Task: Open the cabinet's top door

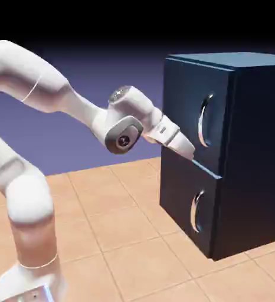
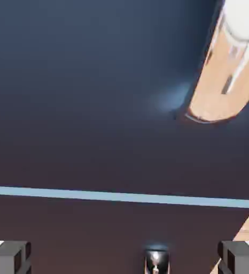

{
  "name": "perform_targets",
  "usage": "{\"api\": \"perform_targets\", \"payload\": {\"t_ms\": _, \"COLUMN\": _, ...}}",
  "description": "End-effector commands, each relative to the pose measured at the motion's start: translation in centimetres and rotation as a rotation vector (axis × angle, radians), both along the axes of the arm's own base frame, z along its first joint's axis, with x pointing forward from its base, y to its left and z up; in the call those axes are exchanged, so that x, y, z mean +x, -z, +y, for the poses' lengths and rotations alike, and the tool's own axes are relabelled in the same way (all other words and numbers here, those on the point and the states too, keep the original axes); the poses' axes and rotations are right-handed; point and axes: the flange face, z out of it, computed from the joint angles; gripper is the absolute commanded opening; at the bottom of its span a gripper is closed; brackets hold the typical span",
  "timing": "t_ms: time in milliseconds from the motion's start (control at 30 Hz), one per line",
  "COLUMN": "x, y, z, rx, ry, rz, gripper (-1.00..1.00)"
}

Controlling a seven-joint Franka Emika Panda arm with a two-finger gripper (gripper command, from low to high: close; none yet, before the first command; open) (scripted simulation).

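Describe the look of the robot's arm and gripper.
The arm is glossy white with rounded segments, dark grey rings and caps at some joints, and a small dark marking on the hand. The gripper has two small, blocky grey fingertips with dark inner faces.

Tan tiled floor (image 1: pixel 125 250), blue-violet backdrop (image 1: pixel 75 141)

arm (image 1: pixel 125 121): glossy white | joints: rounded, dark-ringed cap | fingertips (image 2: pixel 13 258): grey, blocky
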Motion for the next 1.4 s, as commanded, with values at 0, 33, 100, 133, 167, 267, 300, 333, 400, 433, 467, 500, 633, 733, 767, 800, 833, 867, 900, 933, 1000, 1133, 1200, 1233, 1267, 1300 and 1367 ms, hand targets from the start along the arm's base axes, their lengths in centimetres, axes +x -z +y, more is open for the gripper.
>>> {"api": "perform_targets", "payload": {"t_ms": 0, "x": -0.1, "y": -0.3, "z": 0.2, "rx": -0.003, "ry": -0.004, "rz": -0.006, "gripper": 0.00}}
{"api": "perform_targets", "payload": {"t_ms": 33, "x": -0.1, "y": -0.7, "z": 0.5, "rx": -0.006, "ry": -0.008, "rz": -0.011, "gripper": 0.00}}
{"api": "perform_targets", "payload": {"t_ms": 100, "x": -0.3, "y": -1.3, "z": 0.9, "rx": -0.013, "ry": -0.014, "rz": -0.023, "gripper": 0.00}}
{"api": "perform_targets", "payload": {"t_ms": 133, "x": -0.4, "y": -1.6, "z": 1.1, "rx": -0.016, "ry": -0.017, "rz": -0.030, "gripper": 0.00}}
{"api": "perform_targets", "payload": {"t_ms": 167, "x": -0.5, "y": -1.8, "z": 1.3, "rx": -0.019, "ry": -0.019, "rz": -0.036, "gripper": 0.00}}
{"api": "perform_targets", "payload": {"t_ms": 267, "x": -0.9, "y": -2.6, "z": 1.8, "rx": -0.029, "ry": -0.025, "rz": -0.056, "gripper": 0.00}}
{"api": "perform_targets", "payload": {"t_ms": 300, "x": -1.1, "y": -2.9, "z": 2.0, "rx": -0.033, "ry": -0.026, "rz": -0.064, "gripper": 0.00}}
{"api": "perform_targets", "payload": {"t_ms": 333, "x": -1.2, "y": -3.1, "z": 2.1, "rx": -0.036, "ry": -0.028, "rz": -0.071, "gripper": 0.00}}
{"api": "perform_targets", "payload": {"t_ms": 400, "x": -1.5, "y": -3.5, "z": 2.4, "rx": -0.043, "ry": -0.029, "rz": -0.087, "gripper": 0.00}}
{"api": "perform_targets", "payload": {"t_ms": 433, "x": -1.6, "y": -3.7, "z": 2.5, "rx": -0.046, "ry": -0.030, "rz": -0.095, "gripper": 0.00}}
{"api": "perform_targets", "payload": {"t_ms": 467, "x": -1.8, "y": -3.9, "z": 2.6, "rx": -0.049, "ry": -0.030, "rz": -0.103, "gripper": 0.00}}
{"api": "perform_targets", "payload": {"t_ms": 500, "x": -1.9, "y": -4.0, "z": 2.6, "rx": -0.052, "ry": -0.030, "rz": -0.112, "gripper": 0.00}}
{"api": "perform_targets", "payload": {"t_ms": 633, "x": -2.6, "y": -4.6, "z": 2.8, "rx": -0.063, "ry": -0.028, "rz": -0.149, "gripper": 0.00}}
{"api": "perform_targets", "payload": {"t_ms": 733, "x": -3.0, "y": -4.9, "z": 2.8, "rx": -0.070, "ry": -0.024, "rz": -0.180, "gripper": 0.00}}
{"api": "perform_targets", "payload": {"t_ms": 767, "x": -3.2, "y": -5.0, "z": 2.8, "rx": -0.072, "ry": -0.023, "rz": -0.191, "gripper": 0.00}}
{"api": "perform_targets", "payload": {"t_ms": 800, "x": -3.3, "y": -5.1, "z": 2.8, "rx": -0.073, "ry": -0.022, "rz": -0.203, "gripper": 0.00}}
{"api": "perform_targets", "payload": {"t_ms": 833, "x": -3.4, "y": -5.2, "z": 2.7, "rx": -0.075, "ry": -0.020, "rz": -0.214, "gripper": 0.00}}
{"api": "perform_targets", "payload": {"t_ms": 867, "x": -3.6, "y": -5.2, "z": 2.6, "rx": -0.076, "ry": -0.018, "rz": -0.226, "gripper": 0.00}}
{"api": "perform_targets", "payload": {"t_ms": 900, "x": -3.7, "y": -5.3, "z": 2.6, "rx": -0.077, "ry": -0.017, "rz": -0.238, "gripper": 0.00}}
{"api": "perform_targets", "payload": {"t_ms": 933, "x": -3.8, "y": -5.3, "z": 2.5, "rx": -0.078, "ry": -0.015, "rz": -0.250, "gripper": 0.00}}
{"api": "perform_targets", "payload": {"t_ms": 1000, "x": -4.0, "y": -5.4, "z": 2.3, "rx": -0.079, "ry": -0.011, "rz": -0.275, "gripper": 0.00}}
{"api": "perform_targets", "payload": {"t_ms": 1133, "x": -4.4, "y": -5.4, "z": 1.8, "rx": -0.078, "ry": -0.004, "rz": -0.329, "gripper": 0.00}}
{"api": "perform_targets", "payload": {"t_ms": 1200, "x": -4.6, "y": -5.3, "z": 1.5, "rx": -0.076, "ry": 0.000, "rz": -0.357, "gripper": 0.00}}
{"api": "perform_targets", "payload": {"t_ms": 1233, "x": -4.6, "y": -5.3, "z": 1.3, "rx": -0.074, "ry": 0.002, "rz": -0.372, "gripper": 0.00}}
{"api": "perform_targets", "payload": {"t_ms": 1267, "x": -4.7, "y": -5.3, "z": 1.1, "rx": -0.072, "ry": 0.003, "rz": -0.386, "gripper": 0.00}}
{"api": "perform_targets", "payload": {"t_ms": 1300, "x": -4.7, "y": -5.2, "z": 0.9, "rx": -0.070, "ry": 0.005, "rz": -0.401, "gripper": 0.00}}
{"api": "perform_targets", "payload": {"t_ms": 1367, "x": -4.8, "y": -5.1, "z": 0.5, "rx": -0.065, "ry": 0.007, "rz": -0.432, "gripper": 0.00}}
